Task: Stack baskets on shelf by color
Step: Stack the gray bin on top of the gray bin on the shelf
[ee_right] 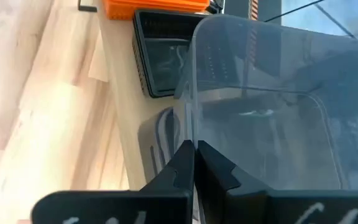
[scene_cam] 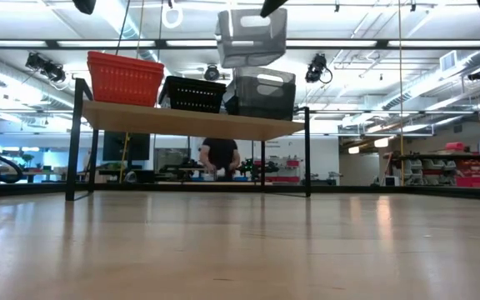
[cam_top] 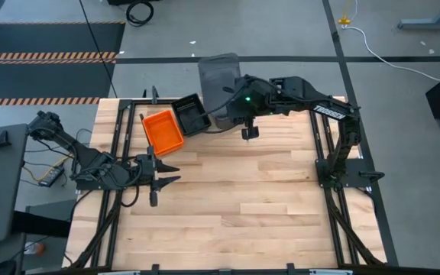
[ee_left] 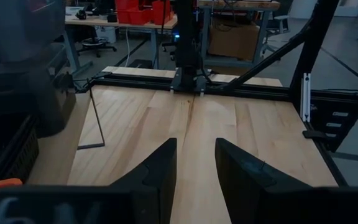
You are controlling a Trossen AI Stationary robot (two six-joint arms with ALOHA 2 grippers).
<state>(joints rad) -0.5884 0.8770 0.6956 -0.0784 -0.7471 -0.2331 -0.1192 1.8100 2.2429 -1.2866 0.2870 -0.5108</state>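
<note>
The shelf (scene_cam: pixel 190 122) stands at the table's far edge. It bears an orange basket (scene_cam: pixel 125 79) on the left, a black mesh basket (scene_cam: pixel 194 94) in the middle and a grey basket (scene_cam: pixel 261 93) on the right. A second grey basket (scene_cam: pixel 251 35) hangs in the air above that grey one, with my right gripper (ee_right: pixel 194 163) shut on it. My left gripper (cam_top: pixel 166 173) waits open over the table's left side, with nothing between its fingers. My right gripper pinches the top edge of one wall (ee_right: pixel 190 134) of the lifted grey basket, one finger outside the wall and one inside. The fingers slant down from the table's right side. The basket is clear of the shelf, slightly tilted, above the grey basket (ee_right: pixel 157 140) on the shelf.
Bare slatted tabletop (cam_top: pixel 250 198) spreads in front of the shelf. Black frame rails (cam_top: pixel 334 153) run along both sides of the table. Beyond the table, a person (scene_cam: pixel 220 157) stands at a workbench in the room.
</note>
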